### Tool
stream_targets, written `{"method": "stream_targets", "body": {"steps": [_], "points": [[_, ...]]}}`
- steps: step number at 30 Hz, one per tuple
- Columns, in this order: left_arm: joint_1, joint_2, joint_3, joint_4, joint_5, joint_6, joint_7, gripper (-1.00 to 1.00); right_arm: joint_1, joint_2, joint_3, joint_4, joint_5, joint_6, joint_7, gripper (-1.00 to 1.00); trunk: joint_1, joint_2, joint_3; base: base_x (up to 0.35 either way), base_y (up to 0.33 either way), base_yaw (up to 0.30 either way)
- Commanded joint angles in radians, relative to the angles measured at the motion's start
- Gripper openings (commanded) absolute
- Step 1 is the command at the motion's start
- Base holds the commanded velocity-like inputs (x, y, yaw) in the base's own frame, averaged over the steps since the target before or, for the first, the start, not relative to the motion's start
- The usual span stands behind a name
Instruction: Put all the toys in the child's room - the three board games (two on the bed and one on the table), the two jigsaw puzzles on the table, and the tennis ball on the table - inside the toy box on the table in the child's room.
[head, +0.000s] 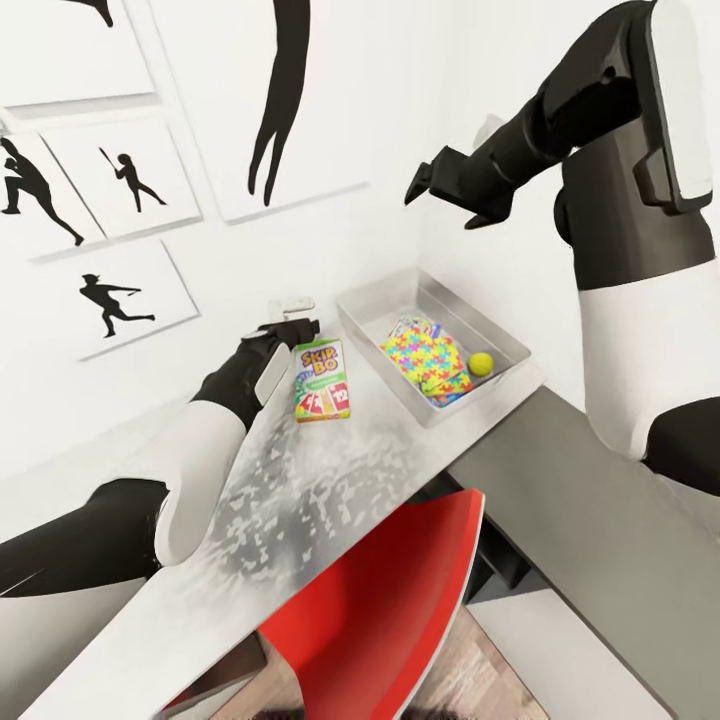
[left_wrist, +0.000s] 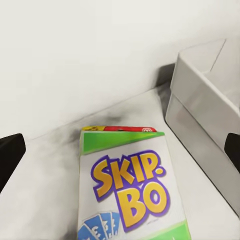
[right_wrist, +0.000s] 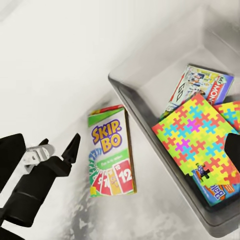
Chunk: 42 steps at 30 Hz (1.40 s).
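The left gripper (head: 297, 318) hovers low over the pale grey table (head: 330, 470), just behind the Skip-Bo box (head: 320, 381); its fingers (right_wrist: 71, 147) stand apart, one at each side, and they hold nothing. This box lies flat on the table, just beside the toy box (head: 350, 312) but outside it; I cannot tell if the fingers touch it.

The toy box stands on the table near the white wall (head: 400, 90); inside it I see a jigsaw puzzle (head: 428, 360) of many colours, lying on top of other flat things; a second puzzle sheet (right_wrist: 229, 109) shows at its edge in the right wrist view. Under them are two printed game boxes, a Monopoly box (right_wrist: 200, 82) and a blue box (right_wrist: 216, 189), each partly covered. The yellow tennis ball (head: 481, 363) rests in the toy box also, just beside the puzzle.

The right gripper (head: 432, 190) is raised high above the toy box and well apart from it; it carries nothing, but I cannot tell how its fingers stand.

A red chair (head: 385, 610) stands before the table; pictures of black figures (head: 120, 290) hang on the wall.
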Motion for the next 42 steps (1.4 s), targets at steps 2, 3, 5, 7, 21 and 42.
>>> {"method": "stream_targets", "body": {"steps": [2, 3, 5, 7, 21, 42], "points": [[-0.002, 0.0, 0.0, -0.005, 0.01, 0.004, 0.006, 1.0, -0.014, 0.016, 0.002, -0.025, -0.007, 0.009, -0.01, 1.0, 0.001, -0.002, -0.005, 0.0, 0.0, 0.0], [-0.002, 0.0, -0.001, -0.006, 0.01, 0.003, 0.006, 1.0, -0.018, 0.02, 0.001, -0.029, -0.007, 0.009, -0.01, 1.0, 0.001, -0.002, -0.007, 0.0, 0.0, 0.0], [-0.003, 0.0, -0.002, -0.008, 0.009, 0.003, 0.006, 1.0, -0.027, 0.03, 0.001, -0.037, -0.006, 0.008, -0.01, 1.0, 0.001, -0.002, -0.01, 0.0, 0.0, 0.0], [-0.004, 0.0, -0.003, -0.011, 0.009, 0.003, 0.007, 1.0, -0.033, 0.036, 0.001, -0.04, -0.005, 0.008, -0.01, 1.0, 0.001, -0.002, -0.013, 0.0, 0.0, 0.0], [-0.013, 0.0, -0.001, -0.028, 0.009, 0.003, 0.007, 1.0, -0.04, 0.066, 0.0, -0.055, -0.006, 0.006, -0.01, 1.0, 0.001, -0.002, -0.036, 0.0, 0.0, 0.0], [-0.021, 0.0, -0.005, -0.057, 0.006, -0.005, 0.007, 1.0, -0.055, 0.052, 0.0, -0.105, -0.016, -0.039, -0.01, 1.0, 0.001, -0.002, -0.071, 0.0, 0.0, 0.0]]}}
